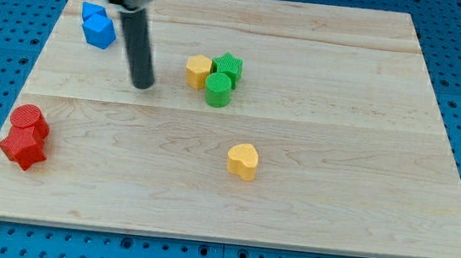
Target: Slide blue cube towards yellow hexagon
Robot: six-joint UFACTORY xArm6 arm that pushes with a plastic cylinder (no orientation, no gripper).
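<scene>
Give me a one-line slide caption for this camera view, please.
My tip rests on the board between the blue cube and the yellow hexagon, touching neither.

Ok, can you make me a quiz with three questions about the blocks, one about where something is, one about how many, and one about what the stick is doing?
1. Where are the blue blocks?
A. near the view's top left corner
B. at the view's bottom right
C. in the middle of the board

2. How many yellow blocks are on the board?
A. one
B. two
C. four

3. Is my tip touching a block?
A. yes, it presses on the red blocks
B. yes, it sits on a green block
C. no, it stands on bare wood

Answers:
1 A: the blue blocks sit by the top left corner.
2 B: there is the yellow hexagon beside the green blocks, and the yellow heart lower down.
3 C: my tip stands between the blue blocks and the yellow hexagon, with wood showing all round it.
</scene>
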